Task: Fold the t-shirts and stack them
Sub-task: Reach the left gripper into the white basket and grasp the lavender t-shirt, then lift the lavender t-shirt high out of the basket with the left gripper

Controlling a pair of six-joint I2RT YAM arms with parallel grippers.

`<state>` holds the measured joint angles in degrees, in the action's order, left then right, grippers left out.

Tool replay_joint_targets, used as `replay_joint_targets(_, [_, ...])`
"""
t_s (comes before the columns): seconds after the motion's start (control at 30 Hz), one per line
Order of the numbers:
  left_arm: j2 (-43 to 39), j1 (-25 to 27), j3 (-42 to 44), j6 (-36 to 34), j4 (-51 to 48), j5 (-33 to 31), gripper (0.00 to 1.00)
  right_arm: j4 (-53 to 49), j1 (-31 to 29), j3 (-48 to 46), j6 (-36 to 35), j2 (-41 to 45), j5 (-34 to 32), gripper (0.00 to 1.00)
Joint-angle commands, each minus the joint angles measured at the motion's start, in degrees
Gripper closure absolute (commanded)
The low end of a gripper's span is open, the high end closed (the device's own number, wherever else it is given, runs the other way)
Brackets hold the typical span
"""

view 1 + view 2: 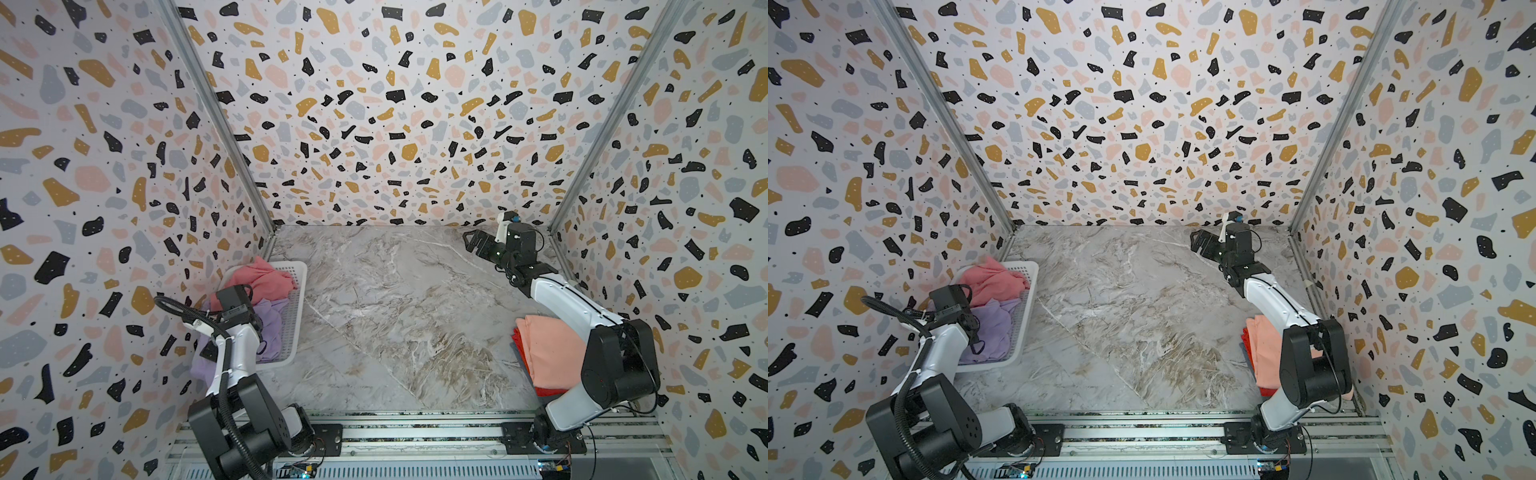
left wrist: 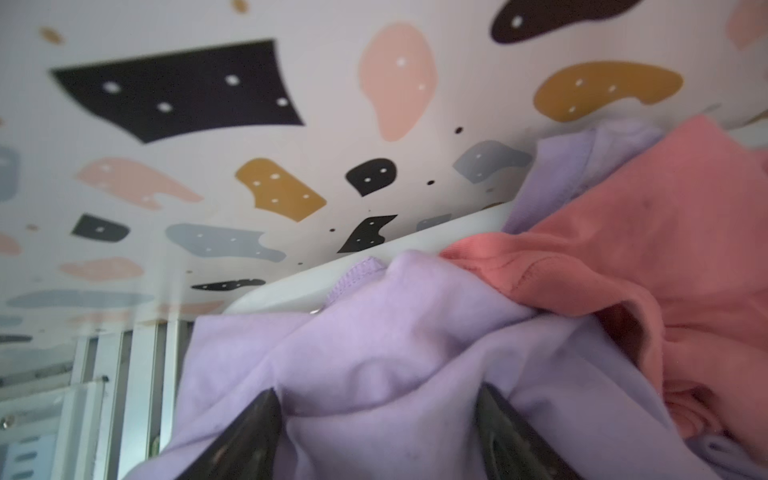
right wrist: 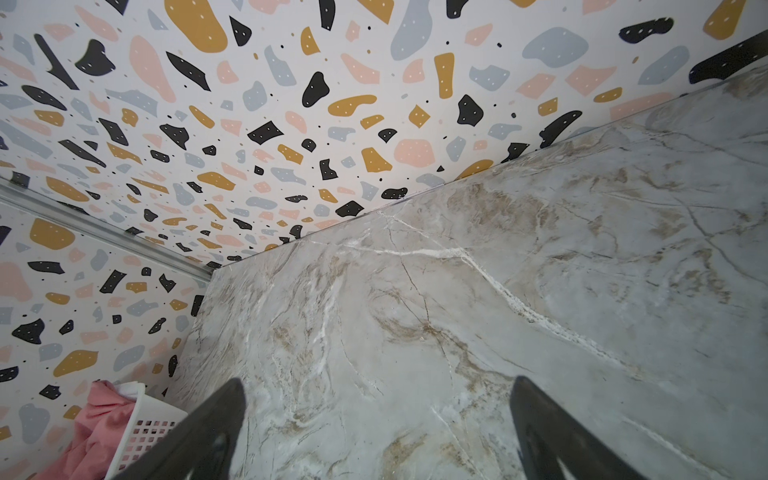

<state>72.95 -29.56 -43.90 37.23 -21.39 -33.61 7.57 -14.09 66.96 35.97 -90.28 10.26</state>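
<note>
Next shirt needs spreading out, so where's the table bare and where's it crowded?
Bare: the table's whole middle, between the basket at left and the folded stack at right. Crowded: the basket, heaped with shirts.

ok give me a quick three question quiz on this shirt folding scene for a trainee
1. Multiple choice: in the white perforated plastic basket, the left pincer has its fingers either side of a fold of what?
A) the lilac t-shirt
B) a blue towel
C) bare plastic

2. True or false: the right pincer is shut on a shirt above the marble-patterned table.

3. Short answer: in the folded stack by the right arm's base, which shirt lies on top?

Key
1. A
2. False: it stands open and empty.
3. The peach t-shirt, over the red t-shirt.
</note>
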Motion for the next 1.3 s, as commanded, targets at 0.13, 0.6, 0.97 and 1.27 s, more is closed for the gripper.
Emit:
replay_joint_targets(0.13, [4.7, -0.6, -2.7, -3.8, 3.8, 5.9, 0.71, 2.1, 0.2, -1.6, 1.2, 3.2, -1.8, 0.01])
replay_joint_targets(0.6, [-6.0, 0.2, -15.8, -6.1, 1.1, 18.6, 1.00, 2.4, 0.7, -4.4, 1.2, 6.1, -4.5, 0.01])
replay_joint_targets(0.97, [-7.3, 1.6, -39.9, 7.6, 22.9, 64.6, 1.00, 0.1, 1.5, -5.9, -0.2, 9.4, -4.2, 0.01])
replay_joint_targets(1.27, [4.6, 16.6, -67.2, 13.0, 43.6, 63.8, 1.00, -0.1, 3.5, -7.2, -1.6, 11.7, -3.1, 0.01])
